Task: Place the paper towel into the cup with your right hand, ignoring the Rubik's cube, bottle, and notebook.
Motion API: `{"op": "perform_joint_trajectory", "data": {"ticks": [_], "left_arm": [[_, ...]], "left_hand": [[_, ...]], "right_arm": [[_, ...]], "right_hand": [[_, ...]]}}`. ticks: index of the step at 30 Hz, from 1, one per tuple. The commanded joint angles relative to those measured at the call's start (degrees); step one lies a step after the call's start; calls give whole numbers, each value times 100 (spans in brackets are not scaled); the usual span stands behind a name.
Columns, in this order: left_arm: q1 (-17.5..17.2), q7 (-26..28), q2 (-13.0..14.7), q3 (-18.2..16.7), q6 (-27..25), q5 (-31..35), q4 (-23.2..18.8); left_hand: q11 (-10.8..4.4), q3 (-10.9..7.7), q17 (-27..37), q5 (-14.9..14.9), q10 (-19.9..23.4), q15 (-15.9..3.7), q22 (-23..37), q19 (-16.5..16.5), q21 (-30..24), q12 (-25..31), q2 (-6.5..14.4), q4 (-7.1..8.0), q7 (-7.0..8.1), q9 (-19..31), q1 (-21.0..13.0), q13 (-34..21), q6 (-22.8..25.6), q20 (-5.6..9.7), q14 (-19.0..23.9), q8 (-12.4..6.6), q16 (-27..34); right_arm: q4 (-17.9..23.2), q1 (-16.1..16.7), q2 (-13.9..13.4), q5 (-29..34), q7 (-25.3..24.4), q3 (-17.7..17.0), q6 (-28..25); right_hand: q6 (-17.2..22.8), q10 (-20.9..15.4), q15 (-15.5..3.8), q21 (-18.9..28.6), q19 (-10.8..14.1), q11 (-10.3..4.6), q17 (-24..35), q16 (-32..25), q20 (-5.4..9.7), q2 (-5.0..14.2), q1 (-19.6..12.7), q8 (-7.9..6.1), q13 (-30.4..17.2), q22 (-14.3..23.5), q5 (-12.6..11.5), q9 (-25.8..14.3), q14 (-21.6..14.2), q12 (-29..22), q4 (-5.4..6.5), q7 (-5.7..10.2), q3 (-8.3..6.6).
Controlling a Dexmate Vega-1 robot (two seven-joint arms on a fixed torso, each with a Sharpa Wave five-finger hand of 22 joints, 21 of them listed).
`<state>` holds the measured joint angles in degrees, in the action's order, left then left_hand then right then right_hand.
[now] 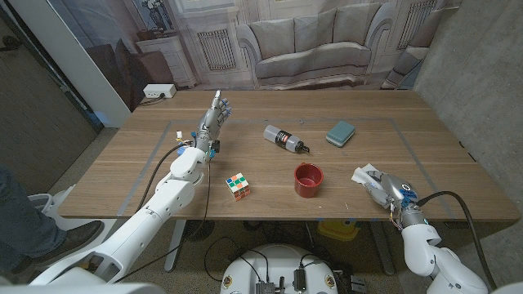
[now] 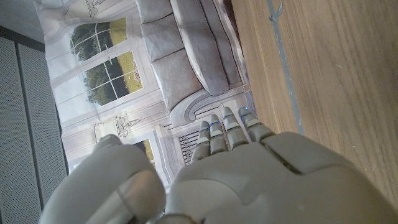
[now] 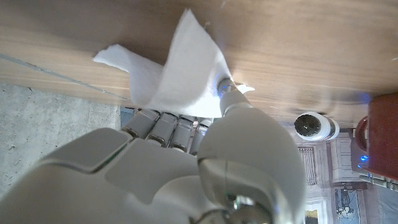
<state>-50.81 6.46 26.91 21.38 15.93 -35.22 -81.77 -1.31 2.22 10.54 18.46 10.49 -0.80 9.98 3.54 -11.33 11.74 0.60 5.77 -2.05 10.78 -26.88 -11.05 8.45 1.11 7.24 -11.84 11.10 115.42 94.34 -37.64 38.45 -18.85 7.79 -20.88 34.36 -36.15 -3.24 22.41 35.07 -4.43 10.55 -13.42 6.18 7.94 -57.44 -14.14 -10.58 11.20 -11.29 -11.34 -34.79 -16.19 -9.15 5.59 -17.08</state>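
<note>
A white paper towel [image 1: 364, 174] lies crumpled at the table's near right, and my right hand [image 1: 389, 189] has its fingers on it. In the right wrist view the paper towel [image 3: 179, 70] is pinched between the thumb and the fingers of my right hand [image 3: 180, 168], with its free corner sticking up off the wood. The red cup [image 1: 309, 179] stands upright a short way left of that hand, and its rim [image 3: 380, 127] shows at the wrist picture's edge. My left hand [image 1: 214, 117] is held up over the table's far left, fingers apart and holding nothing.
A Rubik's cube [image 1: 238, 186] sits left of the cup. A white bottle [image 1: 284, 140] lies on its side behind the cup, and a teal notebook [image 1: 340, 132] lies further right. The table's near edge [image 1: 327, 217] runs close to my right hand.
</note>
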Motion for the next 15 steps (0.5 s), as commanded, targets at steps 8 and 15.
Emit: {"op": "perform_joint_trajectory", "data": {"ticks": [8,15], "left_arm": [[-53,-28,-2,-76,104,-78,50],[10,-105,-67,-48,160,-97,175]], "left_hand": [[-36,44,8,-4,37,-2,30,28,-17,8,34,12,-1,22,-26,-11,48,-17,63,14,-5],[-43,51,8,-5,42,-3,30,32,-18,9,41,12,-1,22,-31,-11,52,-13,63,14,-6]], "right_arm": [[-38,-236,-55,20,-86,93,-87],[-48,-267,-7,56,-188,128,-165]], "right_hand": [[543,-872,-981,421,957,-237,49,-71,624,70,-424,-46,0,107,78,-69,-963,-83,7,226,-260],[1077,-1460,-1004,755,1344,-286,43,-120,636,71,-686,-115,16,158,47,-82,-1652,-104,-10,255,-359]]}}
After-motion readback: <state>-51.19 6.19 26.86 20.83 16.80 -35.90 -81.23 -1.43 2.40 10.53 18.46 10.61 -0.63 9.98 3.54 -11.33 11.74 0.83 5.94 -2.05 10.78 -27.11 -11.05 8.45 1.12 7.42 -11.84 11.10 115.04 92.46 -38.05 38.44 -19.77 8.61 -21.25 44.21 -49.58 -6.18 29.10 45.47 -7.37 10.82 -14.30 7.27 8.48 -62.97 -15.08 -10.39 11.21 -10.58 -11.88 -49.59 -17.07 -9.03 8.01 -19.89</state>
